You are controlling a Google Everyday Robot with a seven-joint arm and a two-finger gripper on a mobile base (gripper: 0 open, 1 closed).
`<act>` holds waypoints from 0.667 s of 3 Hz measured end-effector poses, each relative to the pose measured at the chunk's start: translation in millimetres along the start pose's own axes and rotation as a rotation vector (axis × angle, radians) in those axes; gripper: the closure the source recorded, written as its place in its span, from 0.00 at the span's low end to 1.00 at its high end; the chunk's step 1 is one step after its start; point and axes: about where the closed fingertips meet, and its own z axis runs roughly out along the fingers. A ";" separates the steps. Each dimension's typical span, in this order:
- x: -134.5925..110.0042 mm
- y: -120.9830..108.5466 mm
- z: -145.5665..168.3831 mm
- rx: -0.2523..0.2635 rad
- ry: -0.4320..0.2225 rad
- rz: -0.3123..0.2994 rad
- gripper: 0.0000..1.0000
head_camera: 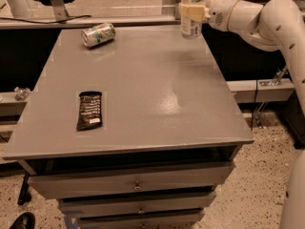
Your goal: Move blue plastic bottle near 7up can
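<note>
While claw point(193, 12) pinches blue plastic bottle point(190, 28) at far right table point(143, 89) corner, 7up can point(98, 34) lies well apart; carry leftward not yet done.

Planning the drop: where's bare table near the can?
Bare table runs from the 7up can rightward to the blue plastic bottle, held by the claw at the far right corner. Centre and right front are free; the black wrapper crowds left front.
</note>
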 end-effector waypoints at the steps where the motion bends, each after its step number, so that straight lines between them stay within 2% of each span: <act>1: -10.8 3.5 39.2 0.012 -0.050 -0.012 1.00; 2: -7.9 17.9 77.7 -0.012 -0.051 -0.014 1.00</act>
